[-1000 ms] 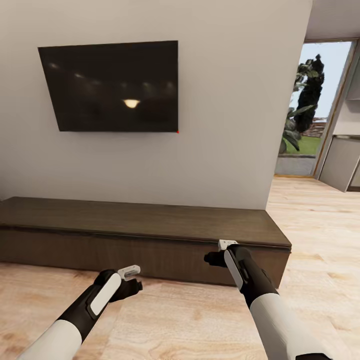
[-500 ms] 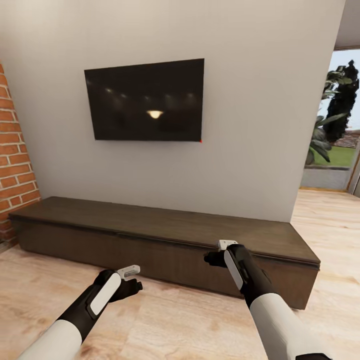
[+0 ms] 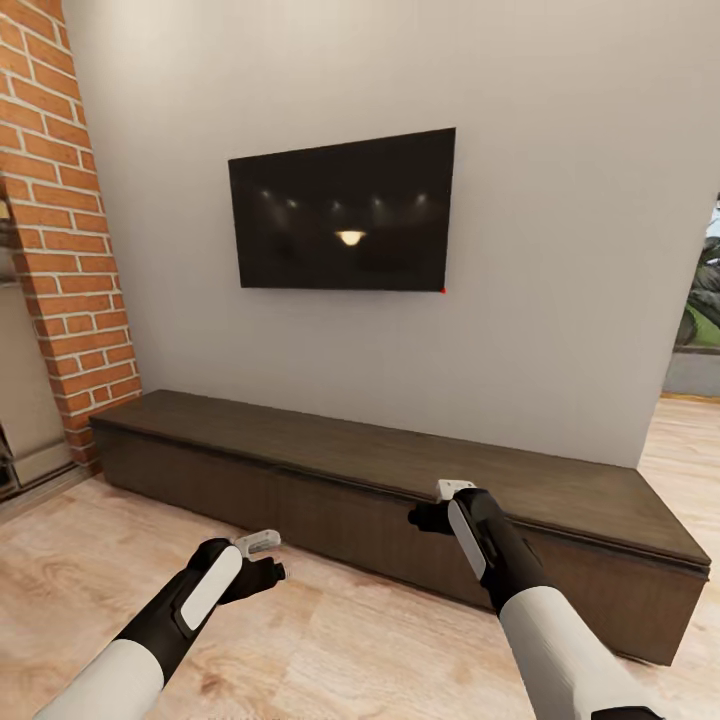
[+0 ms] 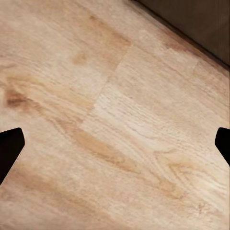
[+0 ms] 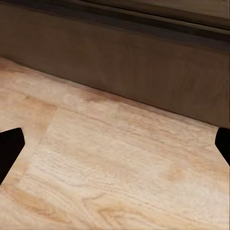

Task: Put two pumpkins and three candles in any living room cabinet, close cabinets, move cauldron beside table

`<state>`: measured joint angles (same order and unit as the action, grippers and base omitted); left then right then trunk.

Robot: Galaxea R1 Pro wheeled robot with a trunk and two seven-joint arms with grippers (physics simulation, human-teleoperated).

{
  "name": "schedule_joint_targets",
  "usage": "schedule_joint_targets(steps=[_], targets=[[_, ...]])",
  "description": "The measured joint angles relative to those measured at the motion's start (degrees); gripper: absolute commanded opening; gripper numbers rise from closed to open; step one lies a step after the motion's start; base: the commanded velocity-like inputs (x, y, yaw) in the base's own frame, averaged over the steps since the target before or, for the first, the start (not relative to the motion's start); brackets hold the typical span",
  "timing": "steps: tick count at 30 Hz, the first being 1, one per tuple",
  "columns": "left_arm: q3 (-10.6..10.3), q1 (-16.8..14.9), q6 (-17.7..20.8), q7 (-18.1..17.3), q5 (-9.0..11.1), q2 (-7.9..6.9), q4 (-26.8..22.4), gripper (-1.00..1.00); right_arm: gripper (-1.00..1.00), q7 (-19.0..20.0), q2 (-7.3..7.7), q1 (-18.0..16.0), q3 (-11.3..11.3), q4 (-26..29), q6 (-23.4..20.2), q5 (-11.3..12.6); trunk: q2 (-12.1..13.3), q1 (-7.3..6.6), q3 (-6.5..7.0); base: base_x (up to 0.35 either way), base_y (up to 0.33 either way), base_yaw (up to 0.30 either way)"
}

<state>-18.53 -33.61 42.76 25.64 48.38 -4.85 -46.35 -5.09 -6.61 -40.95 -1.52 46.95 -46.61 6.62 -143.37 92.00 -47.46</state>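
View swung left, cabinet (image 3: 400, 480) lengthwise along wall (image 3: 560, 200)

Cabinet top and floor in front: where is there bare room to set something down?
The cabinet top is bare from the brick column end to its far end under the TV. The wood floor before it is bare; nothing crowded.

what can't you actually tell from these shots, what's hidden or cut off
- Inside of the cabinet: head view, hidden behind its shut dark fronts.
- Cabinet's right end: head view, partly covered by the right arm.
- Left end effector and right end effector: wrist views cut the fingers to dark tips at the frame edges; they look spread wide, nothing between them.
- Alcove beside the brick column: head view, cut off by the frame edge.
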Motion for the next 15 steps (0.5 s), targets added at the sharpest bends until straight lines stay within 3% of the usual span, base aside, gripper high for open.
schedule_joint_targets(steps=[4,15], targets=[[-0.03,0.00,-0.04,0.00,-0.05,-0.06,-0.24,1.00,1.00,0.00,0.00,-0.01,-0.02,-0.02,0.04,-0.01,0.00,0.00,-0.14,0.000,0.018,0.263],[0.26,0.00,-0.05,0.08,-0.10,-0.13,-0.05,1.00,1.00,0.00,0.00,0.02,-0.04,-0.03,0.04,-0.04,0.00,0.00,-0.53,0.000,0.149,0.263]])
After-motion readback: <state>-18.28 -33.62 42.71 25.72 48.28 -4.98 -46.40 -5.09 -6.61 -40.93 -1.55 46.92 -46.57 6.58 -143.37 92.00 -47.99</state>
